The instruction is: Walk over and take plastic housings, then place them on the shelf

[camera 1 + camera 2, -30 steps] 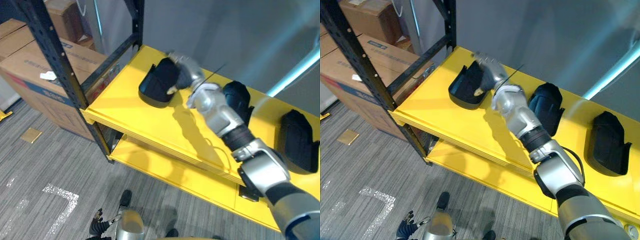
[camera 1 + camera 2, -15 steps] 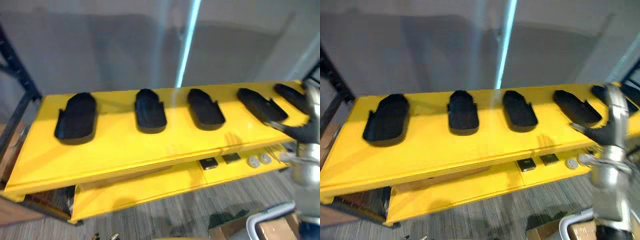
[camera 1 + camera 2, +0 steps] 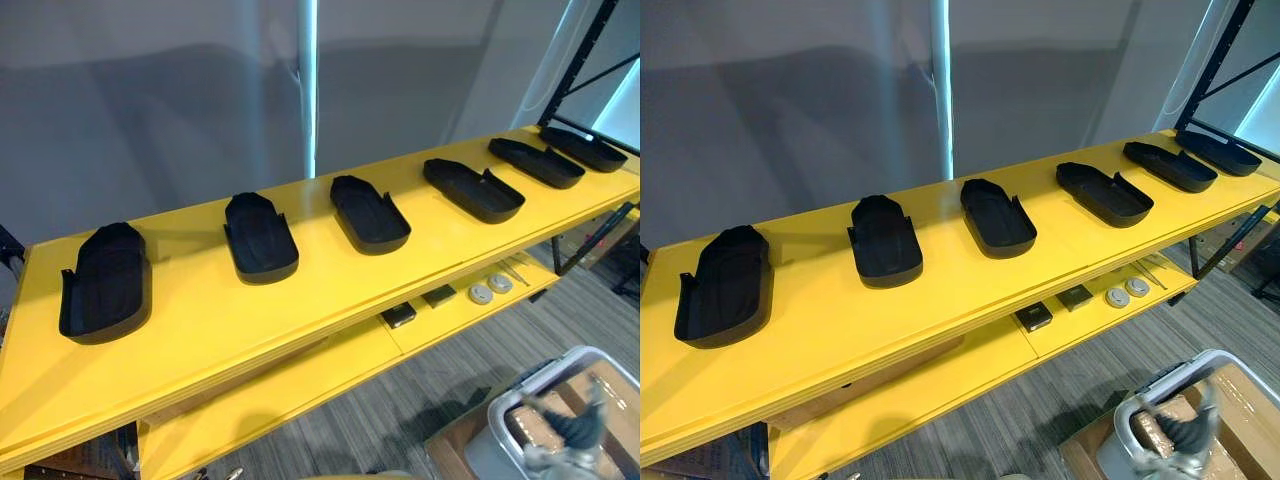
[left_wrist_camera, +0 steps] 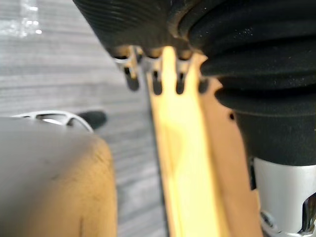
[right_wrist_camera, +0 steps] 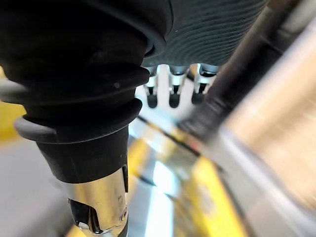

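Several black plastic housings lie in a row along the yellow shelf (image 3: 300,300), from the leftmost housing (image 3: 105,285) to the far right housing (image 3: 585,148). My right hand (image 3: 1175,437) hangs low at the lower right, above a grey bin (image 3: 505,420), far from the housings. In the right wrist view its fingers (image 5: 170,94) hang straight and hold nothing. My left hand (image 4: 156,81) shows in the left wrist view with straight, empty fingers beside a yellow edge.
A lower yellow shelf (image 3: 300,375) carries two small black blocks (image 3: 398,316) and two round discs (image 3: 480,293). A black rack upright (image 3: 590,45) stands at the right end. A grey wall backs the shelf. Grey floor lies in front.
The camera has swung right along the shelf. My right hand, which was on the leftmost housing, has let go and dropped down to the grey bin.
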Motion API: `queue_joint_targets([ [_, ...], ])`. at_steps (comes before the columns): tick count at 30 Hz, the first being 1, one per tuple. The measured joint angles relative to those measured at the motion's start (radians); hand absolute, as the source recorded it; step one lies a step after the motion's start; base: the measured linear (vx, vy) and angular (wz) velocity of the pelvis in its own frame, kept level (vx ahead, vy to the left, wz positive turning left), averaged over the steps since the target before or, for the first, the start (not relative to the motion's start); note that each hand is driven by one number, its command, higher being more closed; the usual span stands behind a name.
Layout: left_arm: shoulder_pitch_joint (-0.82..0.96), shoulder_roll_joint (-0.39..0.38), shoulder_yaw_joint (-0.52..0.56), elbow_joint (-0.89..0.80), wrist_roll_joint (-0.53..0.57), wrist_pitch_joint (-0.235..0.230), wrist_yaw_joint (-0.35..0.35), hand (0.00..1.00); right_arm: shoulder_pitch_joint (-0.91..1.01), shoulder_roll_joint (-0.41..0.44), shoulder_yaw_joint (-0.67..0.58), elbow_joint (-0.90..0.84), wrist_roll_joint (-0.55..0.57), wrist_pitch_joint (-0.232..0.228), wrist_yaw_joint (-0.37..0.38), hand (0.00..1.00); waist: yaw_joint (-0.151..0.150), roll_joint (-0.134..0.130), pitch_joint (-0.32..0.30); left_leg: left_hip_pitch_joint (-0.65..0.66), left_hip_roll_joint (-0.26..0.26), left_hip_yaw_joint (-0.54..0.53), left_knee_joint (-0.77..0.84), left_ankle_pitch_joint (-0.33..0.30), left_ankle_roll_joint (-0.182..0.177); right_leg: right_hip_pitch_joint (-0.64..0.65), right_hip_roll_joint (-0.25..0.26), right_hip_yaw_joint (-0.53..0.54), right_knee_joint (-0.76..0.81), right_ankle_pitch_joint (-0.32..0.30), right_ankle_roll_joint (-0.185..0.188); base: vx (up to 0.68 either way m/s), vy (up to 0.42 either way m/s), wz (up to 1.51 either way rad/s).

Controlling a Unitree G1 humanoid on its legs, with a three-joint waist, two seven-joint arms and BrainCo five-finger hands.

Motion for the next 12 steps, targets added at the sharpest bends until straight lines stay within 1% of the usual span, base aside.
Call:
queue_joint_targets([
  [1,-0.006,-0.001,-0.016,0.000,-0.001,0.012,-0.001,0.00,-0.025,-0.002,0.000,0.081,0.009,0.011,0.018,0.00,0.014,0.005,0.007,0.005,-0.004,-0.002,0.000,-0.003,0.003,0.007,-0.004,-0.003,-0.001,-0.006,-0.004,0.01,0.015,0.07],
  [2,-0.010,-0.001,-0.022,0.001,-0.001,0.019,-0.001,0.00,-0.033,-0.004,-0.001,0.120,0.020,0.017,0.029,0.00,0.018,0.009,0.010,0.013,-0.006,-0.003,0.000,-0.005,0.002,0.011,-0.006,-0.003,-0.002,-0.007,-0.004,0.02,0.023,0.08],
  [3,-0.012,-0.002,-0.031,0.004,0.000,0.026,-0.002,0.00,-0.058,-0.006,-0.001,0.193,0.047,0.042,0.054,0.00,0.027,0.015,0.009,0.014,-0.010,-0.009,0.000,-0.007,0.003,0.016,-0.010,-0.009,-0.004,-0.011,-0.001,0.02,0.018,0.24],
  [4,-0.015,-0.002,-0.033,0.007,0.000,0.028,-0.003,0.00,-0.079,-0.005,-0.004,0.262,0.086,0.065,0.079,0.00,0.028,0.017,0.011,0.013,-0.014,-0.030,0.000,-0.007,0.003,0.030,-0.016,-0.030,-0.012,-0.016,0.002,0.02,0.014,0.32],
  [5,-0.018,-0.002,-0.033,0.009,0.001,0.028,-0.003,0.00,-0.086,-0.004,-0.009,0.291,0.108,0.075,0.091,0.00,0.030,0.017,0.011,0.013,-0.016,-0.035,0.000,-0.008,0.004,0.035,-0.020,-0.038,-0.012,-0.019,0.004,0.03,0.010,0.42],
  [7,-0.029,-0.001,-0.032,0.030,0.001,0.027,-0.003,0.00,-0.098,-0.003,-0.034,0.382,0.222,0.104,0.137,0.00,0.047,0.015,0.011,0.014,-0.027,-0.059,0.000,-0.012,0.008,0.055,-0.028,-0.057,-0.017,-0.027,0.009,0.05,0.018,0.29],
  [8,-0.031,-0.001,-0.030,0.037,0.001,0.027,-0.004,0.00,-0.100,-0.002,-0.041,0.397,0.256,0.111,0.151,0.00,0.050,0.014,0.011,0.014,-0.029,-0.060,0.000,-0.013,0.009,0.058,-0.029,-0.059,-0.019,-0.028,0.010,0.05,0.018,0.12],
  [9,-0.032,-0.001,-0.024,0.043,0.002,0.028,-0.004,0.00,-0.111,0.001,-0.051,0.417,0.311,0.128,0.169,0.00,0.050,0.012,0.012,0.014,-0.031,-0.062,0.000,-0.015,0.011,0.061,-0.032,-0.064,-0.023,-0.026,0.013,0.05,0.016,0.07],
  [11,-0.033,0.004,-0.015,0.054,0.002,0.028,-0.006,0.00,-0.117,0.006,-0.072,0.463,0.421,0.180,0.192,0.00,0.050,0.001,0.018,0.015,-0.039,-0.077,0.000,-0.016,0.012,0.078,-0.039,-0.081,-0.030,-0.019,0.022,0.08,0.014,0.17],
  [12,-0.038,0.007,-0.015,0.063,0.002,0.027,-0.006,0.00,-0.118,0.008,-0.080,0.474,0.448,0.198,0.194,0.00,0.050,-0.001,0.018,0.015,-0.040,-0.080,0.000,-0.017,0.011,0.080,-0.040,-0.083,-0.029,-0.019,0.021,0.06,0.006,0.15],
])
